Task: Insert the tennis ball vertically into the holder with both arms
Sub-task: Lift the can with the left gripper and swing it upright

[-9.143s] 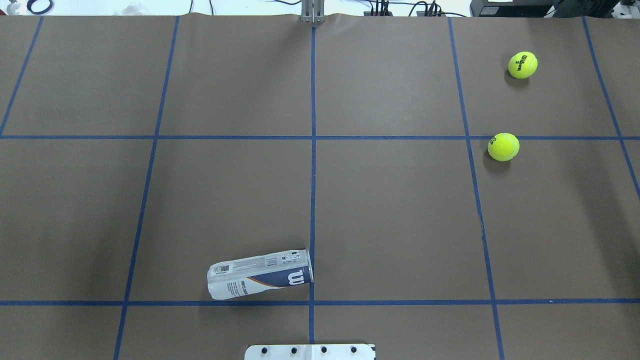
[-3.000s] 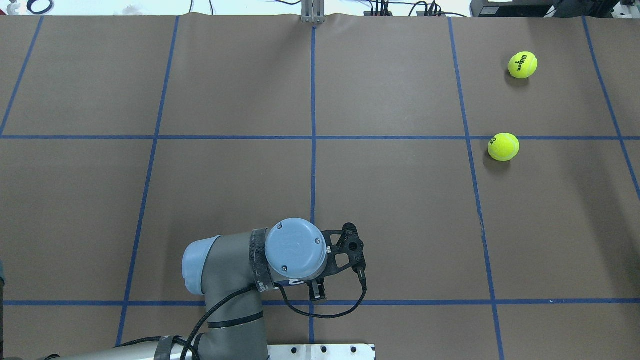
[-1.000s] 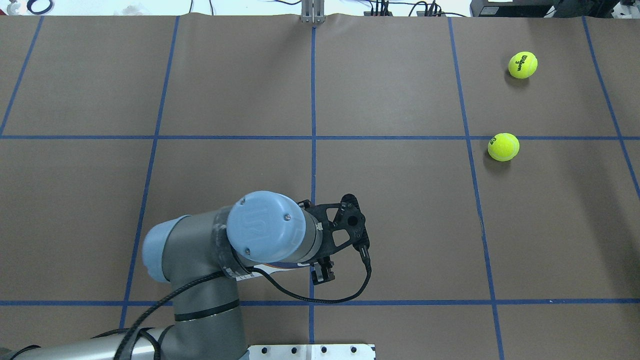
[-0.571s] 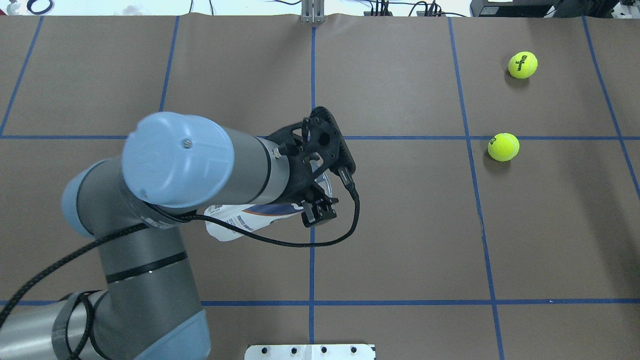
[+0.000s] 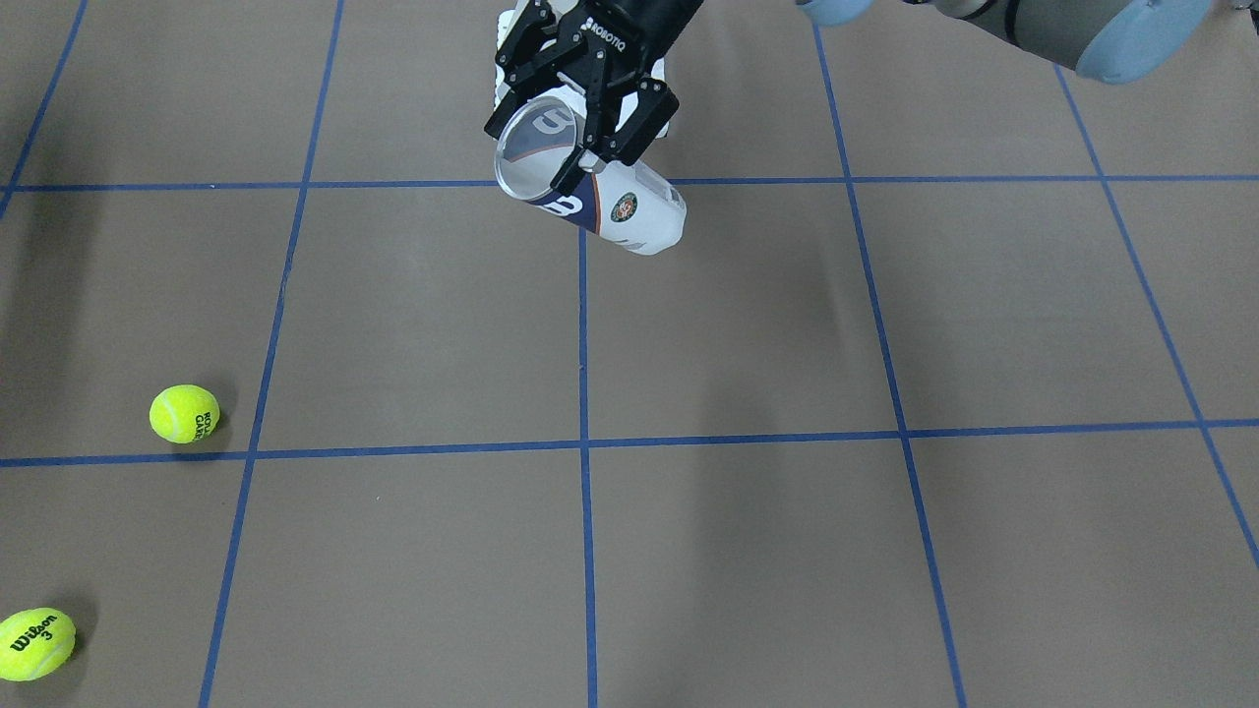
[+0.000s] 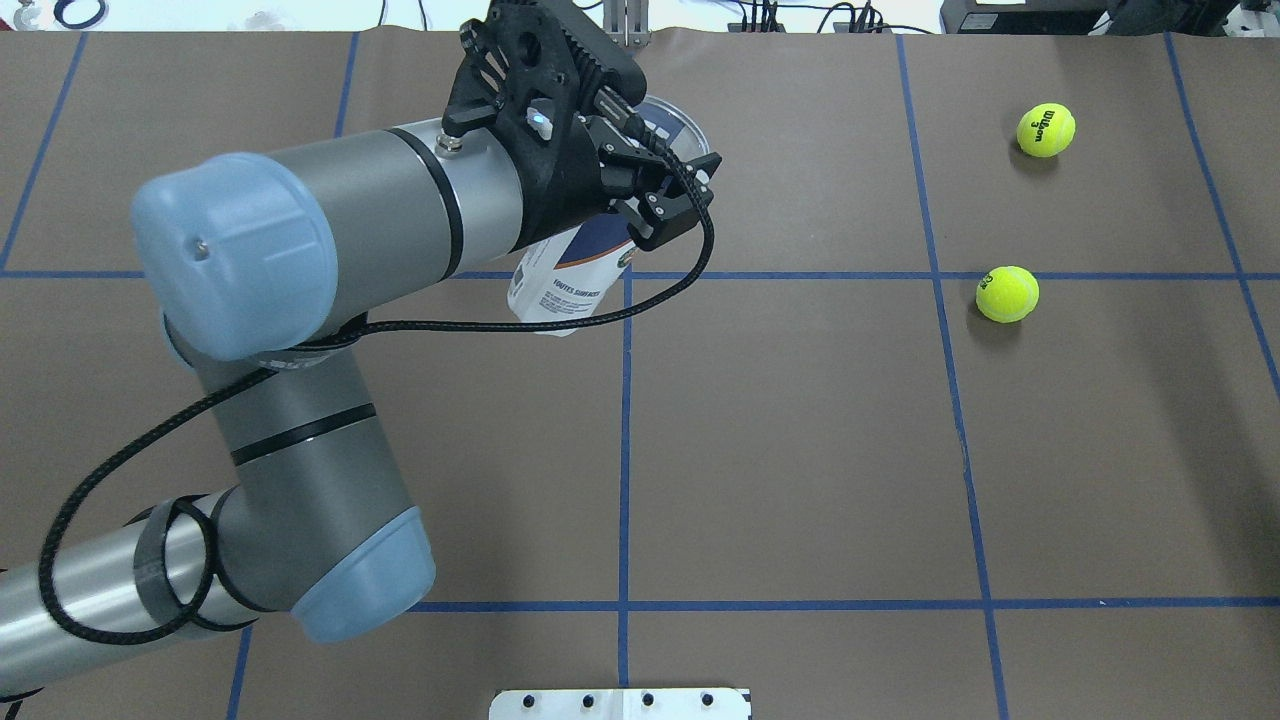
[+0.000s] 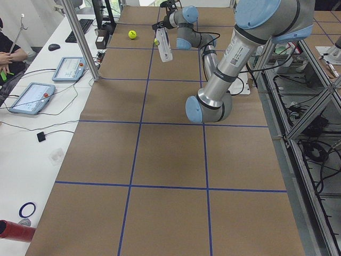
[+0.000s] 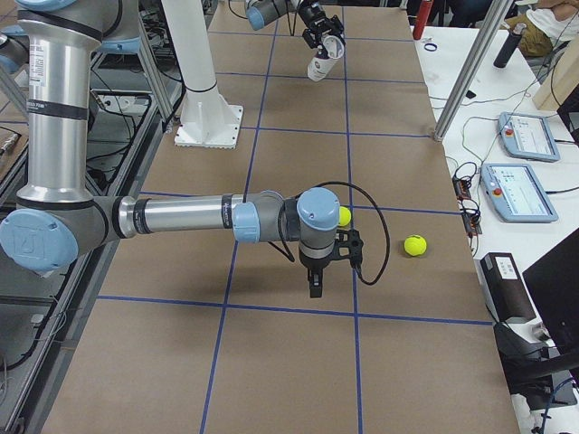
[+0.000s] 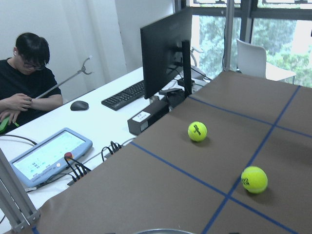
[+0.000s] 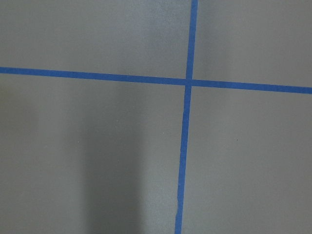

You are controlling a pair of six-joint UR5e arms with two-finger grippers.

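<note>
**Left arm holding the holder.** The left gripper was clamped around the holder just below its open rim, with its fingers pressed against the clear wall. The holder hung tilted above the surface, over the central blue line. Its mouth was raised and turned away from the robot, and its closed base was lower.

The Wilson-marked tennis ball and the other tennis ball rested on the surface on the robot's right, well apart from the holder.

The right gripper pointed down over that side. Whether it was wide or narrow could not be told.
</note>
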